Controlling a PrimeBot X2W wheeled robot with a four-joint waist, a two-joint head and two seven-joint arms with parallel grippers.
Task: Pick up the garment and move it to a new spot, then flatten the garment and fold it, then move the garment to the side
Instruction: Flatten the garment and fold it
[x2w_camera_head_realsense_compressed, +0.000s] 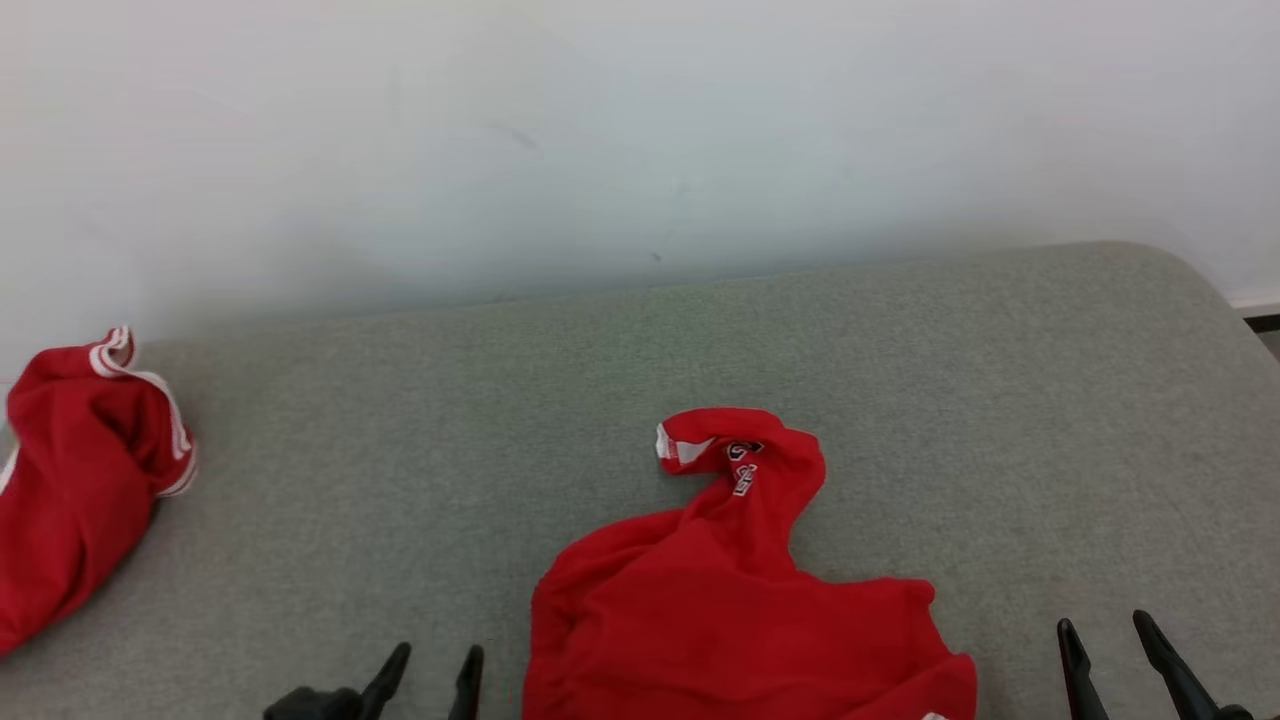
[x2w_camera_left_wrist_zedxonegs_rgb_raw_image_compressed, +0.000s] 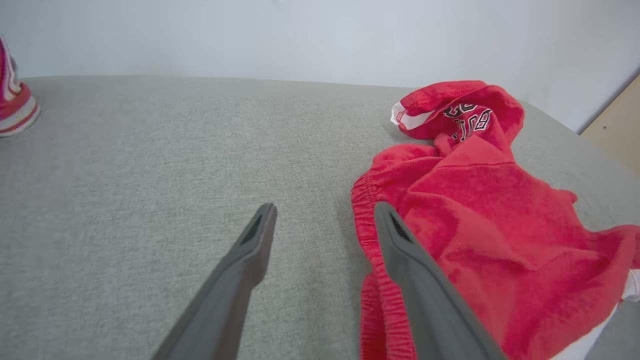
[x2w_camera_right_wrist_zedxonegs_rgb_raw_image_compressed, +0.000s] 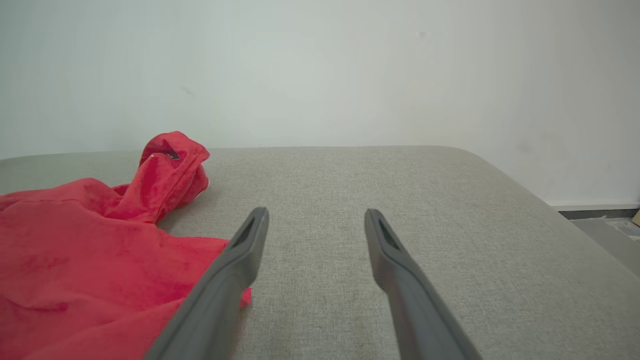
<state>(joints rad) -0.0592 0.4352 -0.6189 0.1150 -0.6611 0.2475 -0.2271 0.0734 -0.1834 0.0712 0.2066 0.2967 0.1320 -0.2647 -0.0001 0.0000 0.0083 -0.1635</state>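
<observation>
Right now the garment (x2w_camera_head_realsense_compressed: 740, 610) lies crumpled on the grey padded surface (x2w_camera_head_realsense_compressed: 1000, 400), between my 2 pincers and close to my edge. Its twisted end runs away from me toward the wall. My left pincer (x2w_camera_head_realsense_compressed: 437, 655) hangs with fingers spread, just beside the gathered hem. My right pincer (x2w_camera_head_realsense_compressed: 1102, 622), also spread, stands farther off the other side. I judge the left should reach rightward first.

Black lettering (x2w_camera_left_wrist_zedxonegs_rgb_raw_image_compressed: 470, 119) outlined in white is printed on the bunched upper part of the red garment (x2w_camera_left_wrist_zedxonegs_rgb_raw_image_compressed: 475, 215). In the left wrist view "BU" can perhaps be made out; the rest is lost in folds.
</observation>
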